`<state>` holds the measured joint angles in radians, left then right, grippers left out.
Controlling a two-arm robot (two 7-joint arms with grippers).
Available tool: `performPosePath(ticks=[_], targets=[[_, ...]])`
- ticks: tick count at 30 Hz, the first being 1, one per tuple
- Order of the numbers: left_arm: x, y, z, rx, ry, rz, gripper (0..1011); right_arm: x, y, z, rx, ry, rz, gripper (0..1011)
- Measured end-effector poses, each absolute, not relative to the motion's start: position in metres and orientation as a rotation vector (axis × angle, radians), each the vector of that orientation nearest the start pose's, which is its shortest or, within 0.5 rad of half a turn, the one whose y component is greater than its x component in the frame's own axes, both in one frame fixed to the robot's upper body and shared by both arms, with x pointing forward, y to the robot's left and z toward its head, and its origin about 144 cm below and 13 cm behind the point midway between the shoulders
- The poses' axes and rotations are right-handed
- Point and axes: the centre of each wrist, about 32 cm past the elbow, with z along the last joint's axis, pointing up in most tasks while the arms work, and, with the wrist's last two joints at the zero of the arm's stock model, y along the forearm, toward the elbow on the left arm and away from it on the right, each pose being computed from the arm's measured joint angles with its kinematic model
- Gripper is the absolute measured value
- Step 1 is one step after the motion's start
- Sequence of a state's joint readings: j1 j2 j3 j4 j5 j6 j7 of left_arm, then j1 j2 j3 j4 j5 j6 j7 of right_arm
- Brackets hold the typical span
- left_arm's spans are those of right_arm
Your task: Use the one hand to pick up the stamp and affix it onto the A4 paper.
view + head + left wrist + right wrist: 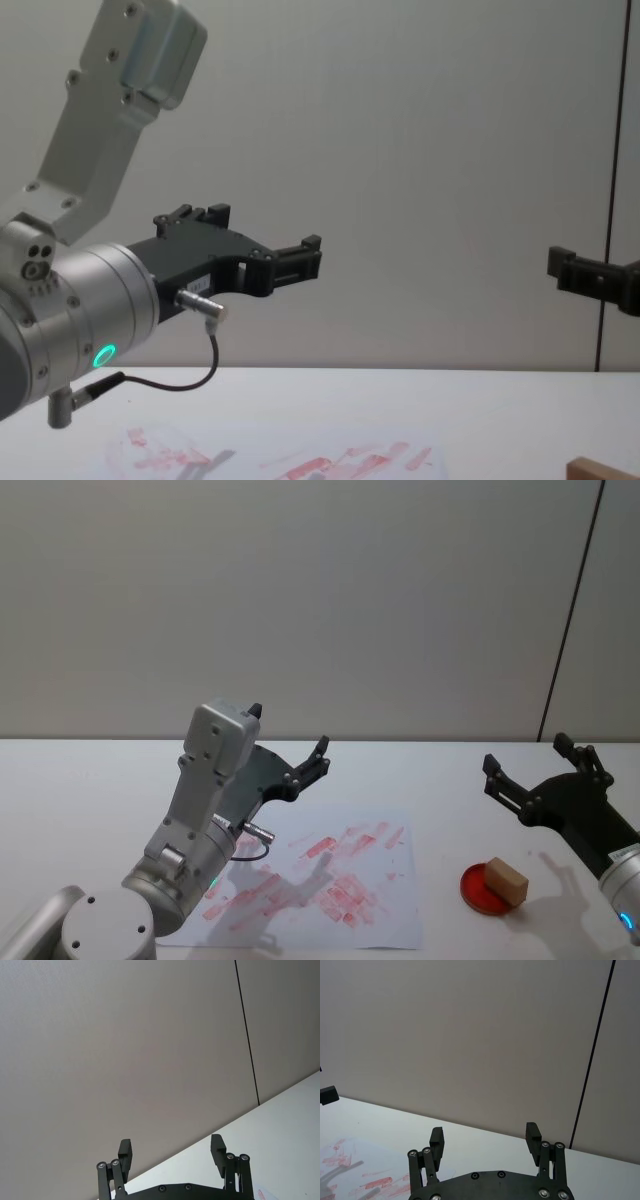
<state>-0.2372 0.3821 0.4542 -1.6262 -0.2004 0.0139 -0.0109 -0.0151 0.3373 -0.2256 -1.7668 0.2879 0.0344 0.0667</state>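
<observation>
**Right gripper poised above the stamp, not yet holding it**

A white counter (80, 780) runs in front of a plain grey wall. On it lies the paper (392, 905), a white sheet covered in smeared red prints, mostly across its middle and right. The right edge and near corner are mostly bare.

The left gripper (288, 730) is raised over the far left of the paper, idle, with its fingers spread and nothing between them.

The right gripper (526, 754) is the one at work. It hangs in the air on the right side, tilted up toward the wall, with its fingers spread wide and empty. It is above and slightly beyond the stamp, well clear of it.

A round red pad (473, 890) sits on the counter just right of the paper. The stamp (507, 880), a small tan wooden block, rests on that pad and lies at an angle across it.

The step in hand looks to be the pickup. To do it well, the right gripper should tip downward and turn to match the block's slant. It should then lower until one finger is on each long side, and close squarely so the block does not twist. A straight lift would keep the inked face level. The right side of the paper is nearest and clear of the left arm, which suits a flat, firm press.
</observation>
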Motion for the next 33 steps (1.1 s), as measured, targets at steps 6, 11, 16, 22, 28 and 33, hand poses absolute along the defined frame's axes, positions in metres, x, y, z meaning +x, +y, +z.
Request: performPosePath(ticks=[6, 11, 16, 22, 28, 33], targets=[[0.4920, 0.1984, 1.2044, 0.061, -0.268, 1.124, 1002, 0.4433, -0.2371, 1.1887, 0.026, -0.074, -1.230, 1001], [0.4920, 0.1984, 1.2044, 0.061, -0.268, 1.124, 1003, 0.4433, -0.2371, 1.1888, 0.027, -0.075, -1.230, 1001], [0.4920, 0.1984, 1.2044, 0.061, -0.268, 1.124, 1002, 0.4433, -0.2371, 1.1888, 0.026, -0.075, -1.229, 1001], [0.4920, 0.1984, 1.2044, 0.061, -0.268, 1.124, 1003, 0.4433, -0.2371, 1.1887, 0.026, -0.075, -1.229, 1001], [0.4920, 0.1984, 1.2044, 0.061, -0.268, 1.124, 1002, 0.4433, -0.2371, 1.1887, 0.026, -0.075, -1.229, 1001], [0.4920, 0.1984, 1.2044, 0.061, -0.268, 1.124, 1002, 0.4433, -0.2371, 1.1887, 0.026, -0.075, -1.229, 1001]])
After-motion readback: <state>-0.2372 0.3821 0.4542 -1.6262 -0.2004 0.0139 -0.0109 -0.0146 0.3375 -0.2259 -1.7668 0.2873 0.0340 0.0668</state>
